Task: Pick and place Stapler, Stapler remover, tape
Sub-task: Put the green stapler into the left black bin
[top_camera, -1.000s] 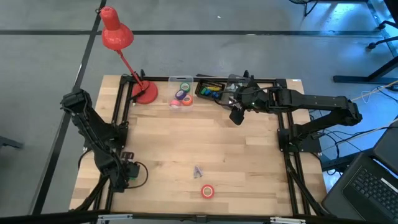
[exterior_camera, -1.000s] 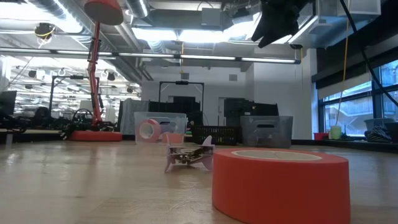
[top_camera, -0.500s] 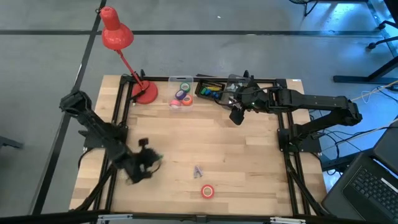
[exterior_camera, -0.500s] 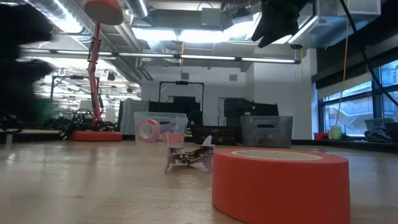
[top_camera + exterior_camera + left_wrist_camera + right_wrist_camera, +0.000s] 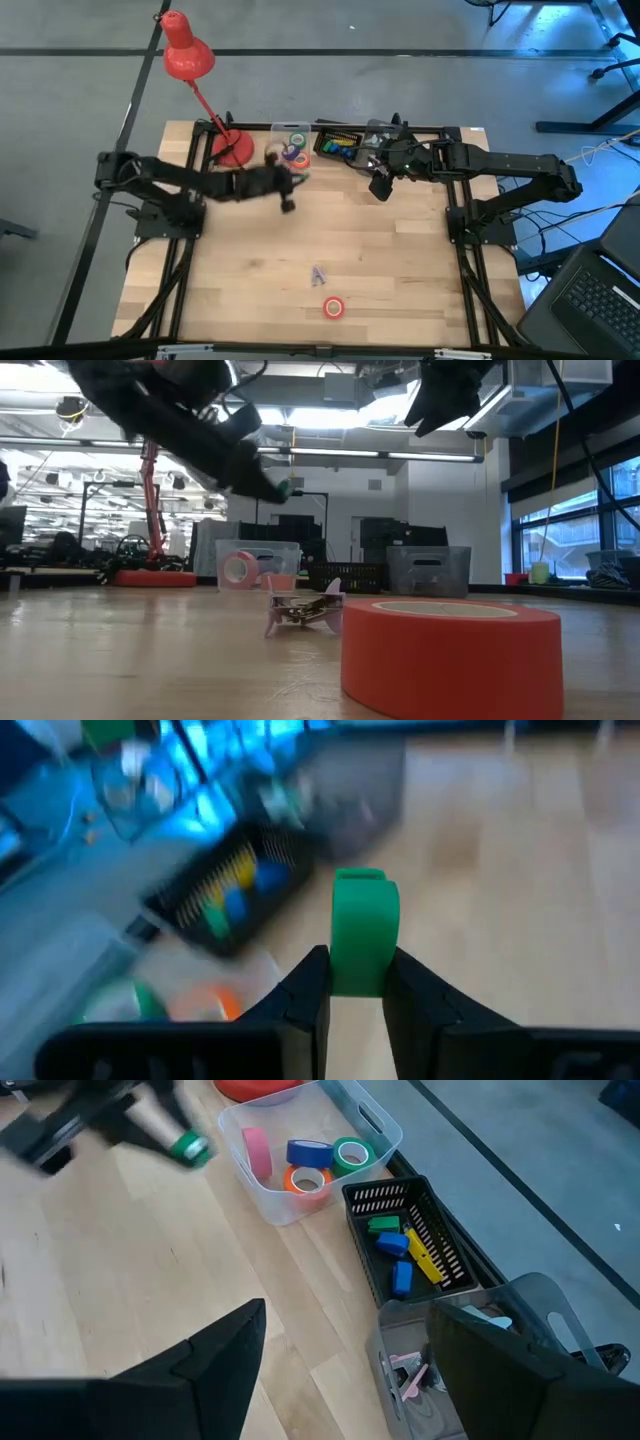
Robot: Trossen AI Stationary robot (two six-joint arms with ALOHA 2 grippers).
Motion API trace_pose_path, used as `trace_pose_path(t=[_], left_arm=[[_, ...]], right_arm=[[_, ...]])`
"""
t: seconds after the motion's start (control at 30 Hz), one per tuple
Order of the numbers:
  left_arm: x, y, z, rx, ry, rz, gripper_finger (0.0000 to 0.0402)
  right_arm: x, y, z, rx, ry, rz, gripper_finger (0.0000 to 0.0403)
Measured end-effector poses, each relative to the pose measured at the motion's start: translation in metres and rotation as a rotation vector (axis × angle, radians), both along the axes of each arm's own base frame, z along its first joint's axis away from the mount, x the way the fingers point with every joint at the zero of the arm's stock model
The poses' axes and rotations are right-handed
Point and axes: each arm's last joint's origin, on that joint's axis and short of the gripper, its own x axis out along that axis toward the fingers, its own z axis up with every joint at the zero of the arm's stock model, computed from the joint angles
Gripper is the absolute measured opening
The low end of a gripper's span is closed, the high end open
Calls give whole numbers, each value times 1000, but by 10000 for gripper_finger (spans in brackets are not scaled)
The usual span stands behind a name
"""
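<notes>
Left fingers [image 5: 357,995] pinch green tape roll [image 5: 364,930] | right fingers [image 5: 340,1360] spread | no legible writing

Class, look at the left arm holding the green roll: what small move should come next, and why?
Probably carry on a little towards the clear bin and release. The left end effector grips the green tape roll close beside that bin, where other rolls already lie.

The bench [image 5: 400,260] lies open across its middle, with only a small stapler remover [image 5: 318,275] and a red-orange tape roll [image 5: 334,308] near the front edge. Along the back edge, the red lamp [image 5: 232,148], clear bin [image 5: 262,1204], black basket [image 5: 415,1240] and grey tray [image 5: 520,1305] stand close together. The left hand [image 5: 287,201], clamped on a green tape roll [image 5: 365,930], hangs before the bin, and the right hand [image 5: 379,188] before the tray.
</notes>
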Motion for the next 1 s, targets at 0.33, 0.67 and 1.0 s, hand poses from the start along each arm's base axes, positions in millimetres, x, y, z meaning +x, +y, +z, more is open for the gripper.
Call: trace_pose_path(t=[0.33,0.67,1.0], left_arm=[[8,95,23,17,-108,5,59],[80,161,18,21,44,-19,59],[129,198,1,-19,346,-102,59]], right_arm=[[0,0,0,0,0,0,279],[0,0,0,0,0,0,279],[0,0,0,0,0,0,279]])
